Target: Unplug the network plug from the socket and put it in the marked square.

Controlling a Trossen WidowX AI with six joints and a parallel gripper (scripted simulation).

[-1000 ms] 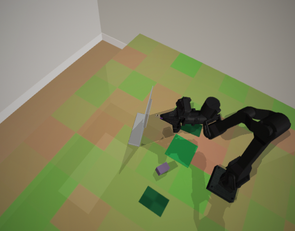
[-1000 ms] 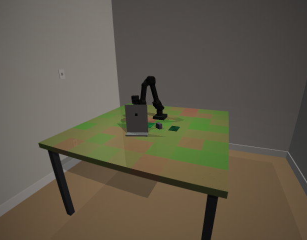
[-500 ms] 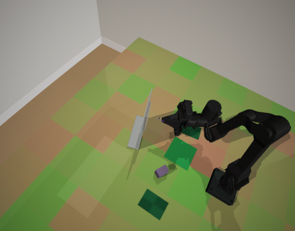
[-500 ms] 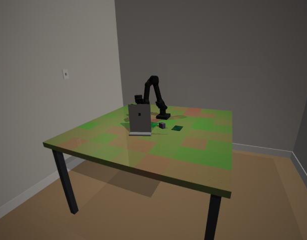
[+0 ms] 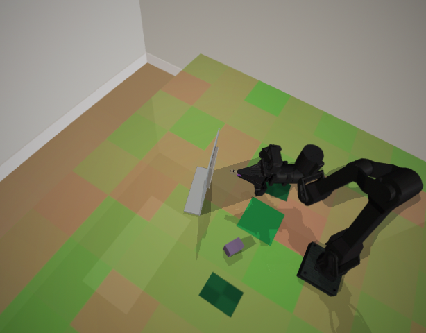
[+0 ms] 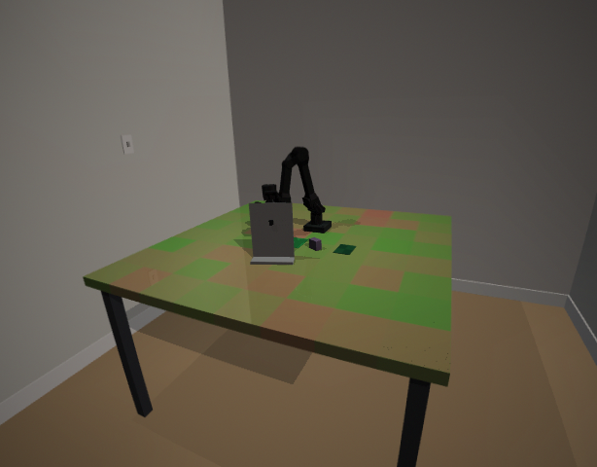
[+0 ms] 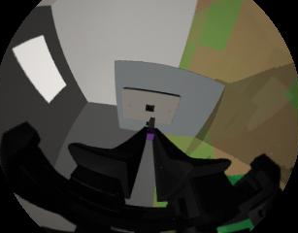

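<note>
Purple block (image 5: 233, 246) beside marked square (image 5: 260, 220)

Grey upright panel (image 6: 271, 232) on the table (image 6: 308, 302) — black arm (image 6: 301, 183) behind it.

A small purple block (image 5: 233, 246) lies on the table (image 6: 389, 346), whose top is a patchwork of green and brown squares, and a dark green patch (image 5: 220, 293) lies near the block. The table stands on dark legs (image 6: 126, 351) over a brown floor (image 6: 509, 402). A small white wall plate (image 6: 127, 144) sits on the pale wall (image 6: 87, 75), and a light skirting board (image 5: 62, 118) runs along the wall's foot.
</note>
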